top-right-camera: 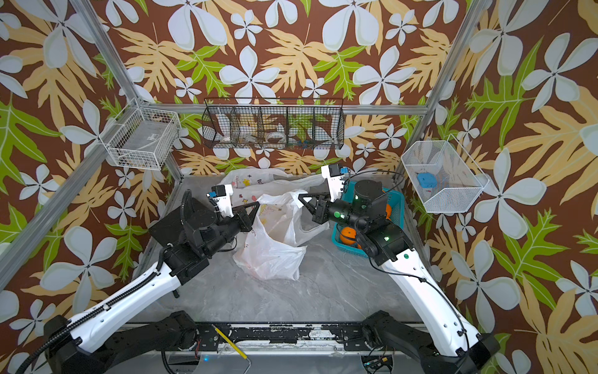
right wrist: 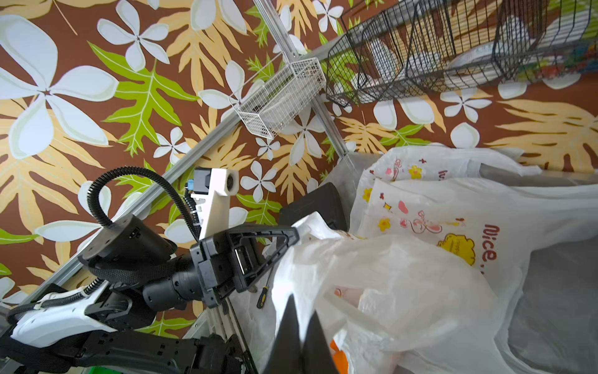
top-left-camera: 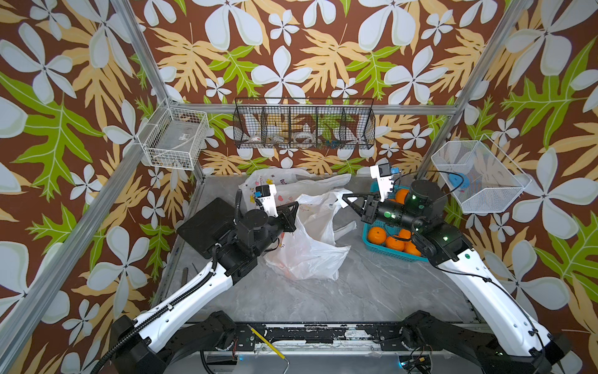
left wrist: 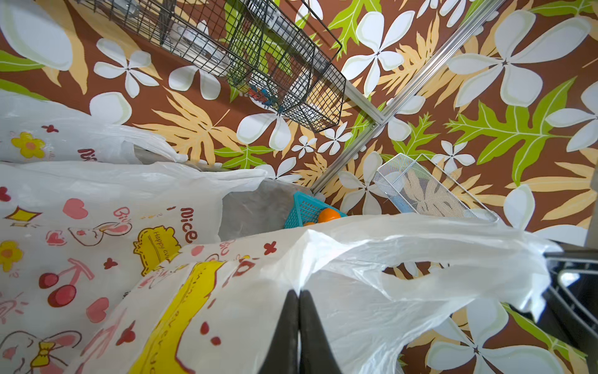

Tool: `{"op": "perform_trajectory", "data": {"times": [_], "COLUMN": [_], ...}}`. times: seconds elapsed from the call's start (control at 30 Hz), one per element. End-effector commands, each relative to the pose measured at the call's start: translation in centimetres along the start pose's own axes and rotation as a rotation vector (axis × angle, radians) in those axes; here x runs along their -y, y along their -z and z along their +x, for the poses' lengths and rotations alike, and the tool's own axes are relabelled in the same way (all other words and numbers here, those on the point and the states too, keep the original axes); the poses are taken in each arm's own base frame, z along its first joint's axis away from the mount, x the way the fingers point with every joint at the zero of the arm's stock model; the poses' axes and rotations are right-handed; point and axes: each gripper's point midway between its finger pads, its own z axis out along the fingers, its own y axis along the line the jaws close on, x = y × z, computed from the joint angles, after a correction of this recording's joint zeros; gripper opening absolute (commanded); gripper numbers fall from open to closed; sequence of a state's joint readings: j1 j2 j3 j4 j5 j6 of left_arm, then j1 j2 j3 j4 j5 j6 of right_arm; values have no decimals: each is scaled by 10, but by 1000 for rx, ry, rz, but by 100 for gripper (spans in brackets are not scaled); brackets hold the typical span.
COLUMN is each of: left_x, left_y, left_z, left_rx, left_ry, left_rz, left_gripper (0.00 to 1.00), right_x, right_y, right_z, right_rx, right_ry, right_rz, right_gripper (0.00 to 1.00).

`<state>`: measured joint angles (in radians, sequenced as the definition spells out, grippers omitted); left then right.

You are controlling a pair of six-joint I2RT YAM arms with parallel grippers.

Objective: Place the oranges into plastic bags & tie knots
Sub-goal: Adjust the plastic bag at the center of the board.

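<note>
Over table (top-left-camera: 372, 291) centre, left pincer (top-left-camera: 296, 204), right pincer (top-left-camera: 344, 198) face inward, each clamped on plastic bag (top-left-camera: 307, 252) handle.

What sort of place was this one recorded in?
Probably a purpose-built robot test cell, not a home or shop: metal frame posts hold flower-patterned wall panels, wire baskets hang on them, and the left arm and right arm pinch a plastic bag over a small grey tabletop.

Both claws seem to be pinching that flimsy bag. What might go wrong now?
The left gripper and right gripper each pinch only thin film of the plastic bag; pulling hard might tear it or let it slip. The right arm hangs over the teal basket and might bump it.
</note>
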<state>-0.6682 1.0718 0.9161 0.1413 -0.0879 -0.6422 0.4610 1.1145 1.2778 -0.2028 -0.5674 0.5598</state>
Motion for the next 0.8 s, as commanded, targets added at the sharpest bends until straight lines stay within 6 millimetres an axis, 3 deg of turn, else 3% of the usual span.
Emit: {"op": "perform_trajectory", "data": {"times": [0.0,0.17,0.33,0.4,0.57,0.77], "left_x": [1,2,39,57,103,141], "left_y": [-11,-17,13,27,47,41], "left_z": [0,-2,-20,-19,21,69], "left_rx": [-23,-73,-41,-47,-77,-87], "left_ry": [-20,-27,-195,-257,-459,-606], "left_rz": [39,131,278,364,465,406], "left_gripper": [0,26,59,67,85,97], "right_x": [6,34,45,47,52,54], "right_y": [-9,-26,-36,-38,-40,-38], "right_z": [-18,-21,-32,-36,-39,-38], "right_rx": [62,62,61,63,69,69], "right_ry": [46,63,93,99,99,93], "right_rz": [22,125,178,189,217,230], "right_gripper": [0,0,0,0,0,0]}}
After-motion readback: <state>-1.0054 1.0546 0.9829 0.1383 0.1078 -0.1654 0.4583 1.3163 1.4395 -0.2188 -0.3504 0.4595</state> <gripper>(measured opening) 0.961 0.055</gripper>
